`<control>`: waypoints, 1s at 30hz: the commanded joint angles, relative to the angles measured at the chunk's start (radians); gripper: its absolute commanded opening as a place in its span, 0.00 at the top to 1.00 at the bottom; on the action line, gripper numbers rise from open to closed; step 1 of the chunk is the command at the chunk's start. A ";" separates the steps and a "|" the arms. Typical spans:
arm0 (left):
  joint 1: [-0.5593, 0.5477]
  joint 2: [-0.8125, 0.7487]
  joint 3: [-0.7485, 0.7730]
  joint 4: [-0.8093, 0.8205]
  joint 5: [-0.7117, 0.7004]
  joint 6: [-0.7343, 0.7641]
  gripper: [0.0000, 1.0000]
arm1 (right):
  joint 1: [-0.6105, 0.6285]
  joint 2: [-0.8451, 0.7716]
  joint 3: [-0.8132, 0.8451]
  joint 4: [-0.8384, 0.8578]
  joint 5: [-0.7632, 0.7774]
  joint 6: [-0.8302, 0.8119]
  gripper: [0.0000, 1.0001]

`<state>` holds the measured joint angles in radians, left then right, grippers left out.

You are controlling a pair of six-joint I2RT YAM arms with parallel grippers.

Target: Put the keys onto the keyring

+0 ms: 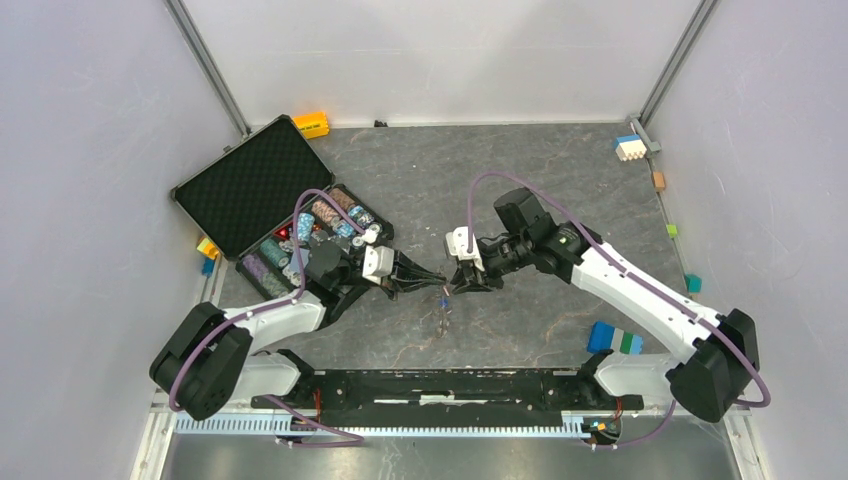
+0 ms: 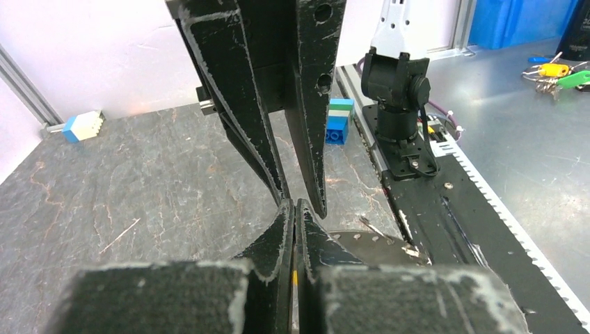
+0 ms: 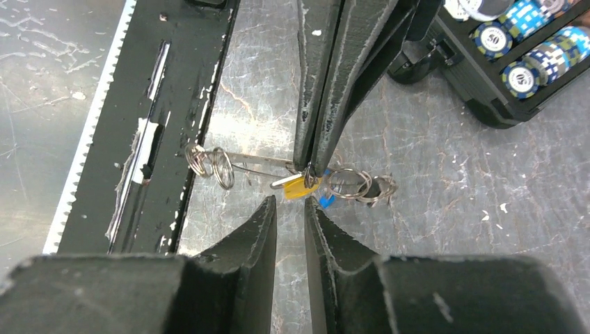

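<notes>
Two pincers meet tip to tip over the middle of the grey worktop (image 1: 520, 180), out from the arms' bases. At the left lies the open chip case (image 1: 250, 185), close beside the work.

Right of it, the left pincer (image 3: 311, 169) is closed tight on the thin ring by the yellow key (image 3: 298, 186) and holds it clear of the worktop. The blue key (image 3: 324, 202) peeps out just beside and below the yellow one. The keyring (image 3: 351, 182) shows as thin silvery loops about the keys, one bunch on each side in the right wrist view, with a straight strand between. The fingers cover the join, so I cannot tell whether either key is already threaded.

Further right, the right pincer (image 3: 289, 211) stands at a narrow gap with nothing in it, its tips just short of the yellow key. A blue and green block (image 1: 612, 338) sits at the near right, well apart.

The step in hand looks to be handing the keys from the left pincer to the right. To do it well, the left pincer should hold the ring steady until the right has a firm grip. The right should take the yellow key, clear of the left's tips. It should then draw away slowly so the dangling loops neither swing nor snag.
</notes>
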<state>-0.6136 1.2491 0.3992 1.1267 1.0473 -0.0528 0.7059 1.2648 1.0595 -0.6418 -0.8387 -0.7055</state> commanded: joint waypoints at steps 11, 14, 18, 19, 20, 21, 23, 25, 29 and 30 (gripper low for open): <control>0.001 0.035 0.003 0.147 -0.029 -0.108 0.98 | 0.003 -0.076 -0.065 0.209 0.017 0.096 0.73; 0.003 0.039 0.003 0.151 -0.033 -0.111 0.98 | 0.002 -0.078 -0.071 0.221 0.008 0.103 0.73; 0.003 0.047 0.002 0.165 -0.039 -0.124 0.98 | 0.002 -0.079 -0.086 0.241 0.007 0.115 0.75; 0.003 0.049 0.001 0.172 -0.040 -0.129 0.98 | 0.003 -0.078 -0.087 0.244 0.007 0.117 0.75; 0.002 0.052 0.001 0.178 -0.042 -0.134 0.98 | 0.002 -0.078 -0.089 0.246 0.006 0.118 0.76; 0.003 0.053 0.001 0.180 -0.043 -0.137 0.98 | 0.003 -0.077 -0.090 0.248 0.006 0.120 0.77; 0.003 0.053 0.001 0.183 -0.044 -0.140 0.98 | 0.003 -0.077 -0.090 0.249 0.010 0.122 0.80; 0.003 0.055 0.001 0.183 -0.045 -0.140 0.98 | 0.003 -0.079 -0.090 0.253 0.014 0.125 0.83; 0.005 0.056 0.000 0.186 -0.047 -0.142 0.98 | 0.003 -0.081 -0.097 0.258 0.026 0.133 0.89; 0.006 0.055 -0.002 0.187 -0.047 -0.143 0.98 | 0.003 -0.080 -0.099 0.258 0.028 0.132 0.89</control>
<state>-0.6117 1.3048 0.3985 1.2308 1.0210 -0.1638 0.7059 1.2083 0.9703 -0.4202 -0.8257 -0.5873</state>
